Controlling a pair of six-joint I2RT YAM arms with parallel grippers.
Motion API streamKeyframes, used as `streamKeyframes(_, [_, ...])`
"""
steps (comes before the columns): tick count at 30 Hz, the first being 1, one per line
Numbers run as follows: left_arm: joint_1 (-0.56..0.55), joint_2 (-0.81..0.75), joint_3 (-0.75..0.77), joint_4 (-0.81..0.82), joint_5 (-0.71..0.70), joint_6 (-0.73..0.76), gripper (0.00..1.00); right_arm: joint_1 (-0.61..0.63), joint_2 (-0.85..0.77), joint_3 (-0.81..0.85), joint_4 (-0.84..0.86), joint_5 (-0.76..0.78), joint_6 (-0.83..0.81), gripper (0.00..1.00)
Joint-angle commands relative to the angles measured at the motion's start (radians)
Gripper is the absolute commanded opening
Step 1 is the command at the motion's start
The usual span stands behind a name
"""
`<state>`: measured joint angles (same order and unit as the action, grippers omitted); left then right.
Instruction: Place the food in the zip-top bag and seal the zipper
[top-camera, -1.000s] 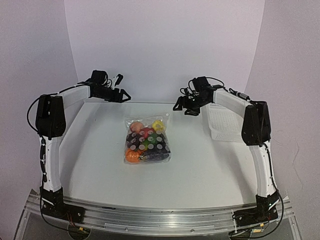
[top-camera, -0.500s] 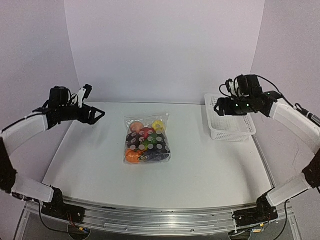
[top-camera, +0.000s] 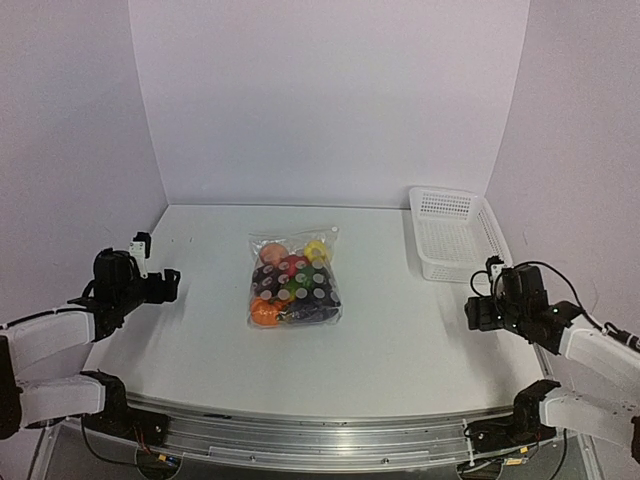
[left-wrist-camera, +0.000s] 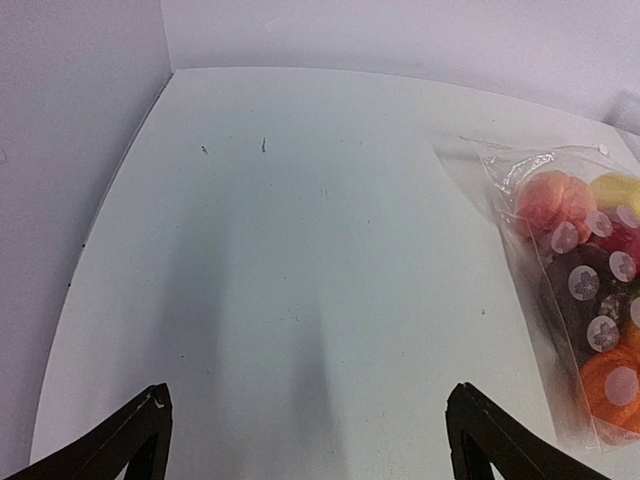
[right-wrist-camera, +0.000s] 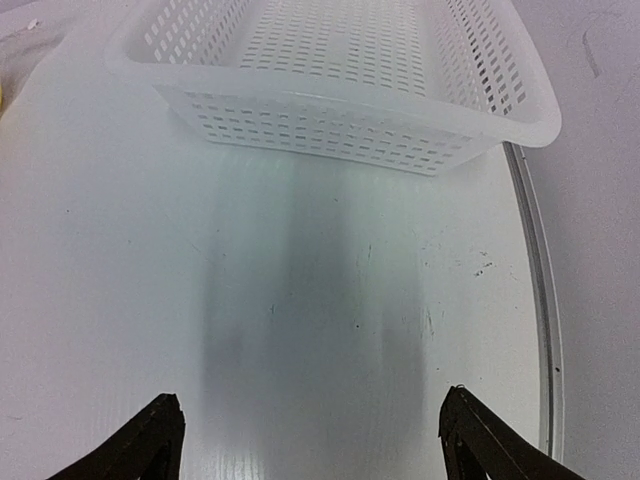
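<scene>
- Zip-top bag (top-camera: 294, 302): clear with rows of white dots, lying flat on the white bench (top-camera: 400, 330) about midway between the two arms, well apart from both.
- Food (top-camera: 290, 285): all visible pieces sit inside the bag. A peach piece (top-camera: 272, 251) and a yellow piece (top-camera: 317, 249) lie at the far end, a red piece (top-camera: 295, 265) is just behind the middle, and an orange piece (top-camera: 264, 312) is in the near left corner. Dark purple and green pieces fill the space between.
- Left fingers (top-camera: 168, 286): low over the bench's left side and spread wide. The left wrist view shows bare bench between the two tips (left-wrist-camera: 150, 405), with the bag (left-wrist-camera: 520, 175) off to the right; nothing is grasped.
- Right fingers (top-camera: 478, 312): low over the bench's right side, likewise parted and empty. The right wrist view shows only bench surface between the tips (right-wrist-camera: 165, 410).
- White perforated basket (top-camera: 430, 268): stands at the far right of the bench, beyond the right fingers and apart from the bag. In the right wrist view its interior (right-wrist-camera: 330, 40) holds nothing.
</scene>
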<state>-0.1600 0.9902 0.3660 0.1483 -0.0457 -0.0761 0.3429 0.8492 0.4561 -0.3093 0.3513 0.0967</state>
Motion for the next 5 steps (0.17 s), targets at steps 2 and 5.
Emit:
streamKeyframes(2, [0.003,-0.027,-0.042,0.113,-0.082,-0.085,0.93,-0.004,-0.033,-0.065,0.171,0.053,-0.002,0.85])
streamKeyframes(5, [0.002,-0.031,-0.042,0.124,-0.082,-0.119,0.92,-0.003,-0.029,-0.075,0.194,0.047,-0.002,0.85])
